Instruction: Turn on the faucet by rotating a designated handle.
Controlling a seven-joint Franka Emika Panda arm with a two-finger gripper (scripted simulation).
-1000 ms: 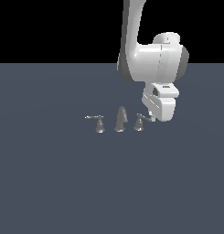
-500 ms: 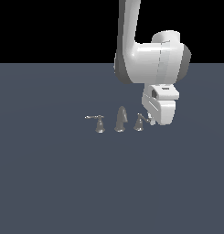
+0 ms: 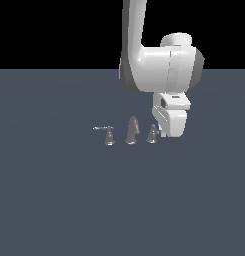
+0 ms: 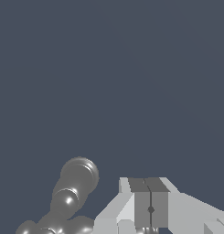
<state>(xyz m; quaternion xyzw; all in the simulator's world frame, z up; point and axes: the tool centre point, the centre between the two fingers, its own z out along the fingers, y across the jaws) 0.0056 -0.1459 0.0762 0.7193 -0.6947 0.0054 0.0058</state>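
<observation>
Here the faucet [image 3: 130,132] shows as three separate grey metal pieces in a row on the flat dark floor [image 3: 54,200]: one spout [image 3: 132,130] and two handles. Take the spout as the landmark; it is the tallest of the three, tapered and curved at the top, and stands in the middle. The handle [image 3: 153,134] sits just beside the spout on the exterior view's right, a small flared base whose lever cannot be made out at this size. Its twin handle [image 3: 108,135] sits on the spout's other side, a little farther off, with a long thin lever pointing away from the spout.

One white arm [image 3: 156,65] comes down from above. Its gripper [image 3: 164,134] hangs just past the handle, on the side away from the spout, so close that it seems to touch it, though contact cannot be confirmed. In the wrist view the fingers [image 4: 141,201] are pressed together with only a thin seam between the two pads, nothing held between them, and the handle [image 4: 72,187] rises close beside them.
</observation>
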